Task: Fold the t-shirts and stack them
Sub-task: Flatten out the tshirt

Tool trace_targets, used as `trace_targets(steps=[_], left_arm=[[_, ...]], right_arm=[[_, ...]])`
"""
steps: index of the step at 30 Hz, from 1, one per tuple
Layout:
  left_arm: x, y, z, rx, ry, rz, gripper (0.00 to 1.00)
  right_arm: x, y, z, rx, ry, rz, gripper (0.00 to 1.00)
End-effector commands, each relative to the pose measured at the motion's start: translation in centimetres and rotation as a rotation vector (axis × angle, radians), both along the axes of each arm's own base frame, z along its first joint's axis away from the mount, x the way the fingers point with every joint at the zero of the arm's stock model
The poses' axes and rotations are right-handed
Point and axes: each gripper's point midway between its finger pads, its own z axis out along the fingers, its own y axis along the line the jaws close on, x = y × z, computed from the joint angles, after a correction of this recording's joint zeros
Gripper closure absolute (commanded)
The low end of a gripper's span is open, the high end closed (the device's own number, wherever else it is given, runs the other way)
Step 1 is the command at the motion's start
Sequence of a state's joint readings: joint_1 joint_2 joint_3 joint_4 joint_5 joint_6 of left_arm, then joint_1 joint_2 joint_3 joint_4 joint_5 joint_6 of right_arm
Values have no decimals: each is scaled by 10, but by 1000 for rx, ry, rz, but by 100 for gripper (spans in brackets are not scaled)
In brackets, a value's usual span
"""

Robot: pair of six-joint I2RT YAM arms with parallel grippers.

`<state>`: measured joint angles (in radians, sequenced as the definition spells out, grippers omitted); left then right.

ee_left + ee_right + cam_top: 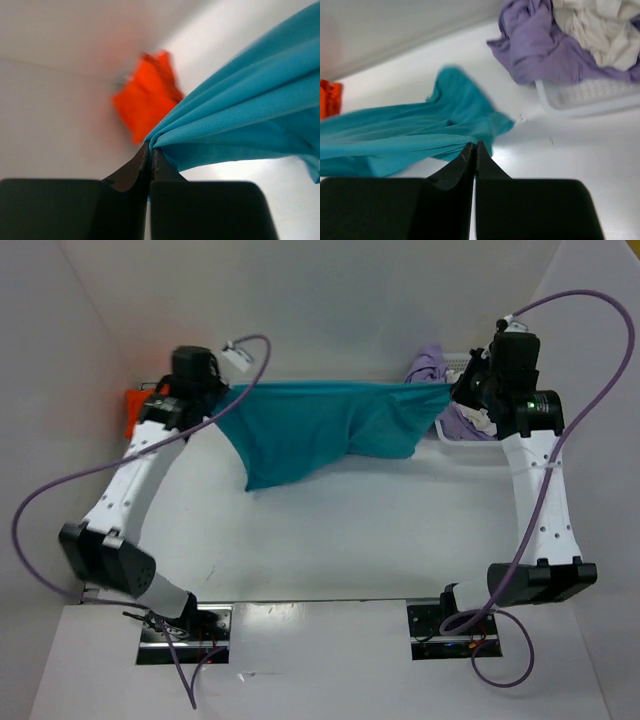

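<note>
The teal-blue t-shirt hangs stretched between both grippers above the table, its lower part sagging toward the middle. My left gripper is shut on its left end, and my right gripper is shut on its right end. The orange t-shirt lies at the far left by the wall and shows in the left wrist view. The lavender t-shirt and the off-white t-shirt lie crumpled in the basket at the far right.
A white plastic mesh basket stands at the back right, behind my right gripper. White walls close in the table at the back and both sides. Purple cables loop beside each arm.
</note>
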<state>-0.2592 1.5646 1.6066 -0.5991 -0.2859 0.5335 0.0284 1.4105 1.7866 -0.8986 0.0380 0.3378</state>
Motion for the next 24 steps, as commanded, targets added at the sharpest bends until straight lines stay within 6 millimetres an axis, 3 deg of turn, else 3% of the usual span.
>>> trace_targets(steps=[1,2,3,5,6,9,11,12,15,16,18,20,21,22,24], left_arm=[[-44,38,80,139,-128,29,100],[-51,41,75,151,-103,35,100],[-59,45,82,163,-115,37,100],[-66,52,79,186,-94,62,100],[-71,57,88,181,-111,77,100],[-80,71,104,196,-115,107,100],[-83,72,105,209,-103,100,100],[-83,72,105,219,-102,94,100],[-74,70,80,233,-32,72,100],[-70,68,75,230,-20,61,100],[-56,63,57,214,23,34,100],[-39,56,40,202,66,16,100],[-34,51,43,184,62,-7,100],[-36,46,35,174,108,-34,99],[-36,35,19,165,176,-120,95]], right_arm=[[-25,-20,51,-68,-113,-75,100],[-37,-21,68,-74,-160,-73,100],[-42,-21,73,-73,-177,-73,100],[-58,-20,91,-76,-233,-63,100],[-63,-15,98,-68,-253,-42,100],[-71,-3,108,-63,-285,11,100],[-72,4,108,-64,-286,44,100],[-67,13,97,-61,-257,89,100],[-51,24,79,-49,-206,144,100],[-38,25,68,-49,-175,145,100],[-25,30,71,-38,-174,169,100],[-2,38,59,-25,-133,198,100],[4,40,65,-20,-148,208,100],[14,45,56,-10,-121,228,100],[18,47,51,-4,-109,238,100]])
